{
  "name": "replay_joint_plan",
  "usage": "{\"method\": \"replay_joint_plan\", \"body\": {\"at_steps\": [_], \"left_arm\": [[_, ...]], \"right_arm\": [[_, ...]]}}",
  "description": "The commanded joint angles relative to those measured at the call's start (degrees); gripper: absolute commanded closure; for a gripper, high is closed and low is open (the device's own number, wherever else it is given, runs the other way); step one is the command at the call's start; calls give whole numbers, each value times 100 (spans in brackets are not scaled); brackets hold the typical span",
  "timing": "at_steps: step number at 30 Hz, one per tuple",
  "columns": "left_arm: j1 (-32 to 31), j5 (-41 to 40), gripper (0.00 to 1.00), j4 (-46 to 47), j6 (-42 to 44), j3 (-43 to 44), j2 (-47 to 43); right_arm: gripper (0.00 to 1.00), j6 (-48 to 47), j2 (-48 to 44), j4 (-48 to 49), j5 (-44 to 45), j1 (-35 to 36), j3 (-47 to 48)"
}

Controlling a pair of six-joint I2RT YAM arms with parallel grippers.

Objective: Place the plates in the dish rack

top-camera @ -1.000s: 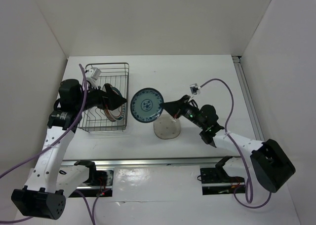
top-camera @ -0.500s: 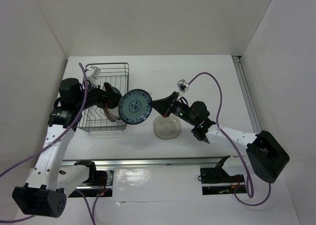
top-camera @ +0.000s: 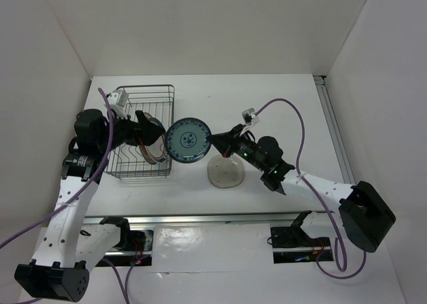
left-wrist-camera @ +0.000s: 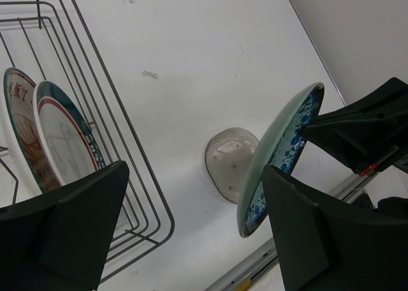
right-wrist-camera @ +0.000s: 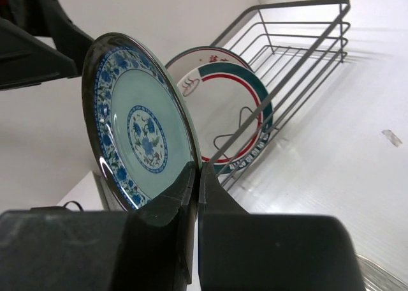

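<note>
The dish rack point(top-camera: 148, 87) sits left on the worktop point(top-camera: 280, 104), two plates point(left-wrist-camera: 64, 144) upright inside; a third plate point(top-camera: 225, 174) lies right, a fourth plate point(top-camera: 187, 140) between them.

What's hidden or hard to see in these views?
Top view: the left fingers cover the plates standing in the dish rack; their count is unclear.
Left wrist view: the green-banded plate overlaps the plate behind it.
Right wrist view: the right fingers hide the blue plate's lower rim; the beige plate is a corner sliver.
</note>
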Motion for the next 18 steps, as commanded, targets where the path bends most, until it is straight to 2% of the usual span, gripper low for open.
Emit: {"method": "replay_joint_plan", "body": {"at_steps": [1,4,7,13,18], "left_arm": [[-12,-17,1,225,-24,90,-93],[-12,62,1,225,-24,90,-93],[-12,481,1,287,-24,38,29],[-12,1028,1,339,-24,38,232],[-12,1371,12,410,-24,-15,294]], "right_arm": [[100,-135,53,86,347,43,99],[100,-82,211,165,234,-10,161],[100,-20,352,279,85,-10,292],[100,304,642,911,-346,-62,512],[100,437,871,1035,-478,-62,846]]}}
